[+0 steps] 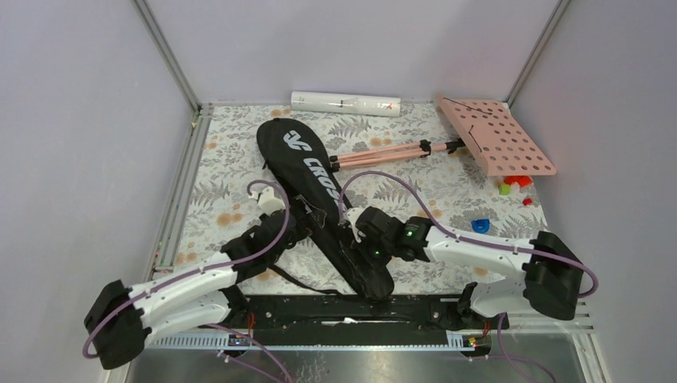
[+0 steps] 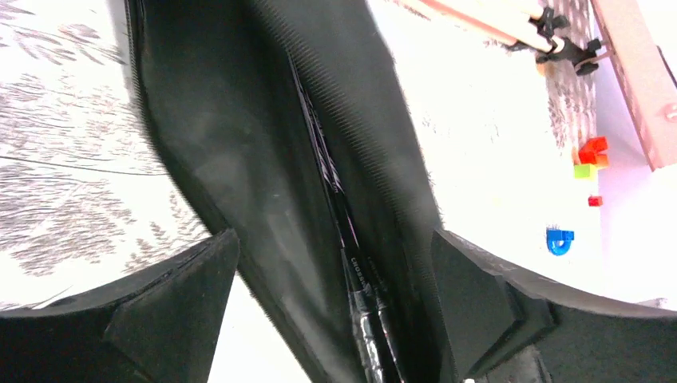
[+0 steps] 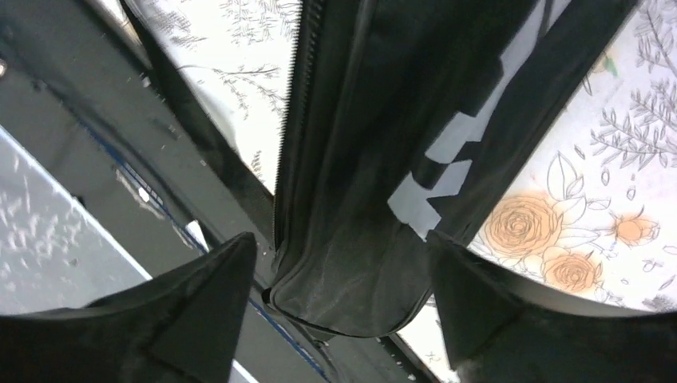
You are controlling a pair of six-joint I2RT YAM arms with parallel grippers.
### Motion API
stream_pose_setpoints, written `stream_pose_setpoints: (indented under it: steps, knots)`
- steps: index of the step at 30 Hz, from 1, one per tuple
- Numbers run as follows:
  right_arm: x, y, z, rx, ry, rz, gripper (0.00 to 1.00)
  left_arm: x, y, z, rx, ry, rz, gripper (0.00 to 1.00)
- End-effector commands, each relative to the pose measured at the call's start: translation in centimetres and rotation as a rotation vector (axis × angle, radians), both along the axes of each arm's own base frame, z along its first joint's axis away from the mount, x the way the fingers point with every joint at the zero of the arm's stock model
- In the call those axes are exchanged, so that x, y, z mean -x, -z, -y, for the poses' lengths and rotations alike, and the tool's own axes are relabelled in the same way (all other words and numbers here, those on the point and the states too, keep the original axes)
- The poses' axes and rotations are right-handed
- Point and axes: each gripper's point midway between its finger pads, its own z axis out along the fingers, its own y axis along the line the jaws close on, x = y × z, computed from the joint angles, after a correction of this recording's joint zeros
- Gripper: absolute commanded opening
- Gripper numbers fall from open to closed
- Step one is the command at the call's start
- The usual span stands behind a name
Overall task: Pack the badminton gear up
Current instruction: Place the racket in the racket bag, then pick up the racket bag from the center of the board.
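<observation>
A black racket bag (image 1: pixel 307 171) lies diagonally on the floral worktop (image 1: pixel 447 191), a racket handle (image 2: pixel 359 279) showing through its open zip. The left end effector (image 2: pixel 334 239) and right end effector (image 3: pixel 342 241) straddle its narrow end — fingers spread apart. A white tube (image 1: pixel 345 103) lies by the far wall.

The top external camera is mounted high at the near side and looks down and forward across the whole bench (image 1: pixel 231 159). The left wrist camera looks past the left fingers (image 2: pixel 180 299), very close above the bag (image 2: pixel 263 159), toward the coloured blocks (image 2: pixel 589 155) at far right. The right wrist camera looks past the right fingers (image 3: pixel 203 299) at the bag's near end. All three views share the bag.
</observation>
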Motion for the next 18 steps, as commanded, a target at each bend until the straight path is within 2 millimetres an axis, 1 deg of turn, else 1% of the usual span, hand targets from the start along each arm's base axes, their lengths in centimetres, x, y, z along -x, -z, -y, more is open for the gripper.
stream_pose_setpoints:
  steps: [1,3,6,8,9,10,11,12,15,17,18]
  knots:
    - [1.1,-2.3,-1.9,-0.146,-0.149,0.027,0.97,1.4,-1.0,-4.7,-0.102,-0.097,0.005,0.99]
    - [0.4,-2.2,-1.3,-0.113,-0.129,0.077,1.00,1.7,-2.6,-6.3,-0.131,-0.130,0.026,0.99]
    - [0.0,-1.6,-0.6,-0.050,-0.139,0.122,1.00,1.7,-6.2,-6.9,-0.119,-0.126,0.091,0.99]
    - [-0.2,-1.8,-1.0,-0.051,-0.142,0.133,1.00,1.1,-8.0,-7.7,-0.143,-0.154,0.141,0.99]
    - [-0.3,-1.8,-1.2,-0.058,-0.137,0.139,1.00,0.5,-8.3,-8.5,-0.170,-0.191,0.146,0.99]
    - [-0.4,-1.9,-1.5,-0.065,-0.128,0.144,1.00,-0.4,-8.5,-9.7,-0.199,-0.240,0.130,0.99]
    - [-0.6,-1.8,-1.7,-0.065,-0.121,0.148,1.00,-1.1,-8.4,-10.0,-0.218,-0.247,0.114,0.99]
    - [-0.7,-1.7,-1.9,-0.062,-0.121,0.149,1.00,-2.4,-8.1,-11.7,-0.224,-0.305,0.087,0.99]
    - [-0.2,-1.1,-2.9,-0.026,-0.158,0.149,1.00,-6.4,-6.7,-14.3,-0.213,-0.346,0.031,0.99]
    - [0.0,-0.4,-3.4,0.031,-0.185,0.182,1.00,-9.1,-5.4,-15.7,-0.183,-0.344,-0.040,0.99]
    - [-0.1,0.0,-3.5,0.060,-0.184,0.191,1.00,-10.4,-4.8,-15.8,-0.150,-0.307,-0.075,0.99]
